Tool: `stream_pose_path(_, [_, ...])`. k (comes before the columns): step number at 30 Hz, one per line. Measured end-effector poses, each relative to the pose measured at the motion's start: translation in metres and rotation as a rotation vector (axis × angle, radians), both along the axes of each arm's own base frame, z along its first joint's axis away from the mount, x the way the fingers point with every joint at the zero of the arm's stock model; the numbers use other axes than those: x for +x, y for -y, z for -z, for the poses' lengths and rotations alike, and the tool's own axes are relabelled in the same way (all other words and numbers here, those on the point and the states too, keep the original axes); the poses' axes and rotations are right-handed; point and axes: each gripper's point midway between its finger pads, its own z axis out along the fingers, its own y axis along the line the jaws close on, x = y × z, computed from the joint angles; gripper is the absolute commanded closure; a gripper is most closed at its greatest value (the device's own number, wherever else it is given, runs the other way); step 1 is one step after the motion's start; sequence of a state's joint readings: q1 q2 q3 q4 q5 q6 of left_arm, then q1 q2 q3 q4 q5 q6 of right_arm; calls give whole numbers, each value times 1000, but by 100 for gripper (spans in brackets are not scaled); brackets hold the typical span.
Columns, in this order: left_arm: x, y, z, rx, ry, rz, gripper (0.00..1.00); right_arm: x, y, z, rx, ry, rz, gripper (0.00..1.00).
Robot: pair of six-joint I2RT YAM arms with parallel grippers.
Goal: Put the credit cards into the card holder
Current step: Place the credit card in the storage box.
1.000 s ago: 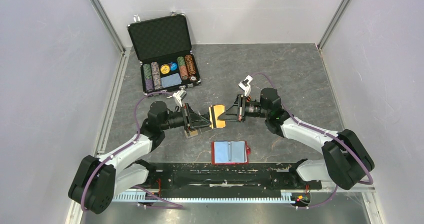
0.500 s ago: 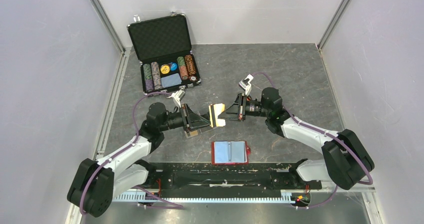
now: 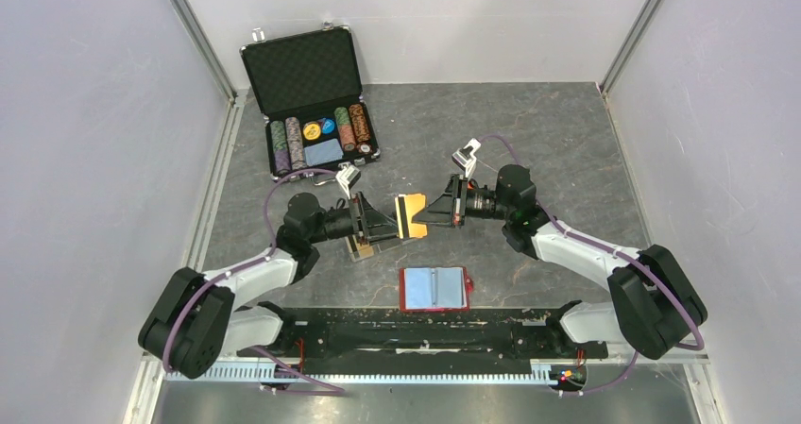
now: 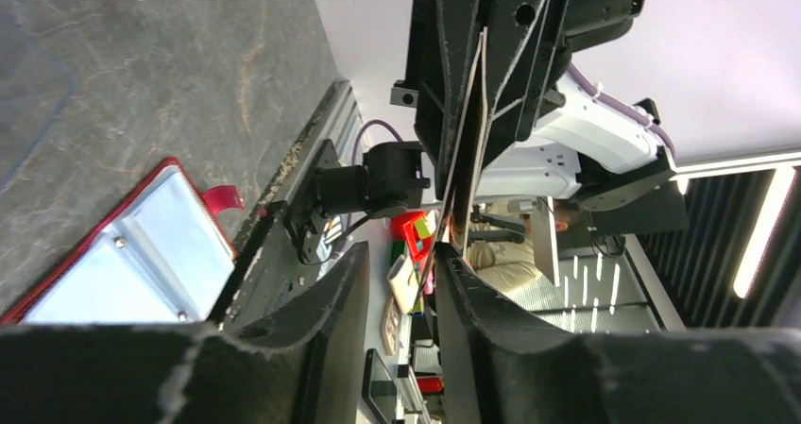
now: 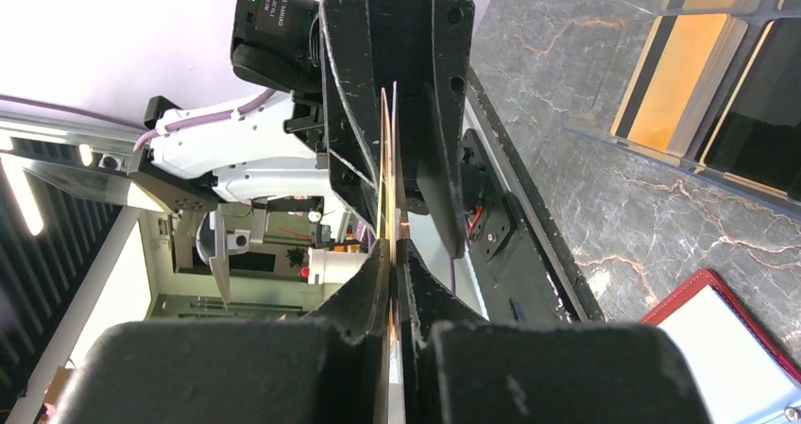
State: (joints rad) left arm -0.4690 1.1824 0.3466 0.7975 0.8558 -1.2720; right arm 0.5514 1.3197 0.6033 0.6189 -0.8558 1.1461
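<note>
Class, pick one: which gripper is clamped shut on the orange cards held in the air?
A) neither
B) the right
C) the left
B: in its wrist view the right gripper pinches the cards edge-on, while the left gripper stands open around their other end.

Robot lab: white-panelled test enclosure

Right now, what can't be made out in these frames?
Card count in the right gripper: the credit cards show edge-on in both wrist views, small from above.
The card holder: cut off by the right wrist picture's edges; largely hidden beneath the left gripper from above.
</note>
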Motion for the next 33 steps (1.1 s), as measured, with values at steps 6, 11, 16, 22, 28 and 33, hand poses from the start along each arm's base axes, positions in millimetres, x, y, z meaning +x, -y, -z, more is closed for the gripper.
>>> stream_pose_path(6, [-6,9,-8,-49,7,42,95,-3,2,3,2,-10,-9,86])
stream_pose_path(11, [-7,9,-11,-46,5,28,98,-5,3,8,-4,-21,-8,73])
stream_pose_path(16, [-4,5,-9,16,2,-25,98,-7,2,11,-10,-25,-13,64])
stream_pose_path(22, [1,0,-1,110,-9,-70,98,-6,2,11,-9,-25,-13,81])
stream_pose_path(28, [4,-3,5,186,-16,-92,98,-5,1,21,-26,-52,-3,100])
stream_pose_path(33, [5,-10,14,307,-19,-119,98,-5,2,35,-76,-33,9,100])
